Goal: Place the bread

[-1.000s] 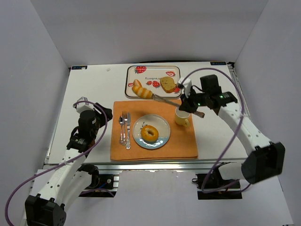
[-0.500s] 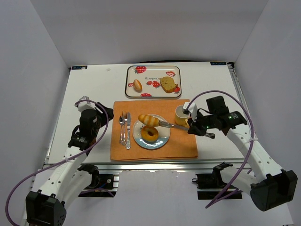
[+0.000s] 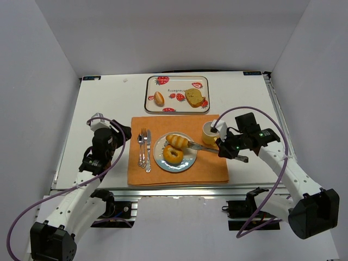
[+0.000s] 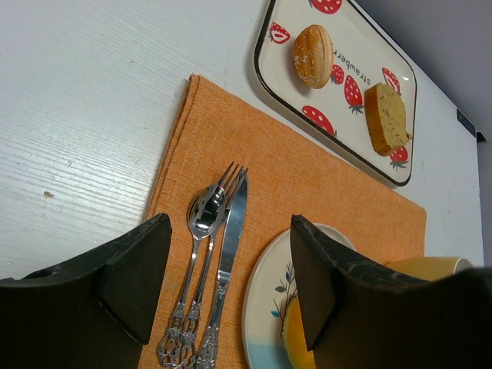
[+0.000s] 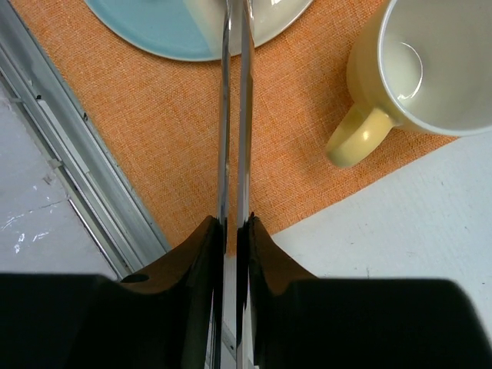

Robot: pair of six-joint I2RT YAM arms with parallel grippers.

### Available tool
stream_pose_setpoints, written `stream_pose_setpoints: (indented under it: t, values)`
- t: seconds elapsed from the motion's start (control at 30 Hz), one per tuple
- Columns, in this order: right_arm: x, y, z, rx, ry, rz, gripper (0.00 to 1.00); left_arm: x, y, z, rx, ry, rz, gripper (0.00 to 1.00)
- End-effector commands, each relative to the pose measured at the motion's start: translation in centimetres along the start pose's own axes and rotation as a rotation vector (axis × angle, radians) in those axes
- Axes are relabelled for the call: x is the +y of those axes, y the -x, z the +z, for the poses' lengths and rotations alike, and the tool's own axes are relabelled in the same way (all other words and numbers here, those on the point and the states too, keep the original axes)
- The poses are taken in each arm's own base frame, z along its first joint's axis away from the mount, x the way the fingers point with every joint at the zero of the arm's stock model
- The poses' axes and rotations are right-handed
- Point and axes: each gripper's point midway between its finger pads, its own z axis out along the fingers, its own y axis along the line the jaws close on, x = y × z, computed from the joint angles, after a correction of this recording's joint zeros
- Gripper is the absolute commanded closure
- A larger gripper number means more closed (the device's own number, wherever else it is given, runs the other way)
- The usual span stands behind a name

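Observation:
A long striped bread roll (image 3: pixel 177 141) lies at the back of the round plate (image 3: pixel 191 156), right behind a ring-shaped bagel (image 3: pixel 173 155). Metal tongs (image 3: pixel 204 147) reach it from the right, and their tips are at the roll. My right gripper (image 3: pixel 222 148) is shut on the handles of the tongs (image 5: pixel 234 115), with both blades squeezed close together between my fingers (image 5: pixel 234 223). The roll itself is out of the right wrist view. My left gripper (image 3: pixel 120 133) hovers open over the left edge of the orange mat (image 4: pixel 307 177), holding nothing (image 4: pixel 231 231).
A strawberry tray (image 3: pixel 150 87) at the back holds a small round bun (image 3: pixel 159 98) and a brown bread slice (image 3: pixel 194 97). A yellow mug (image 3: pixel 209 132) stands just right of the plate, behind the tongs. Spoon, fork and knife (image 3: pixel 144 148) lie left of the plate.
My right arm has swung the tongs with the roll from over the tray down to the plate. The left arm has stayed put.

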Motion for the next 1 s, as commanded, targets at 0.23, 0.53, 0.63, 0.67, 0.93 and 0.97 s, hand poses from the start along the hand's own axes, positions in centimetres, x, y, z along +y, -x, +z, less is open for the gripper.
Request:
stream_pose_setpoints:
  t: [0.23,0.53,0.63,0.67,0.93,0.97]
  values:
    - [0.3,0.8,0.3,-0.038,0.012,0.032,0.61,-0.2,0.4,-0.1,-0.015,-0.013,-0.009,0.27]
    - [0.2,2.0,-0.7,-0.085,-0.011,0.006,0.48,-0.2,0.5,-0.1,-0.017,-0.013,-0.010,0.27]
    - [0.1,2.4,-1.1,-0.105,-0.031,-0.006,0.48,-0.3,0.5,-0.2,-0.016,-0.014,-0.009,0.27]
    - [0.0,2.5,-1.2,-0.108,-0.038,-0.010,0.48,-0.3,0.5,-0.2,-0.017,-0.017,-0.011,0.27]
    - [1.2,7.1,-4.9,-0.289,-0.045,-0.167,0.75,-0.5,0.8,-0.3,-0.021,-0.019,-0.008,0.30]
    - [1.3,8.0,-5.4,-0.321,-0.048,-0.177,0.86,-0.7,0.8,-0.3,-0.021,-0.026,-0.009,0.34]
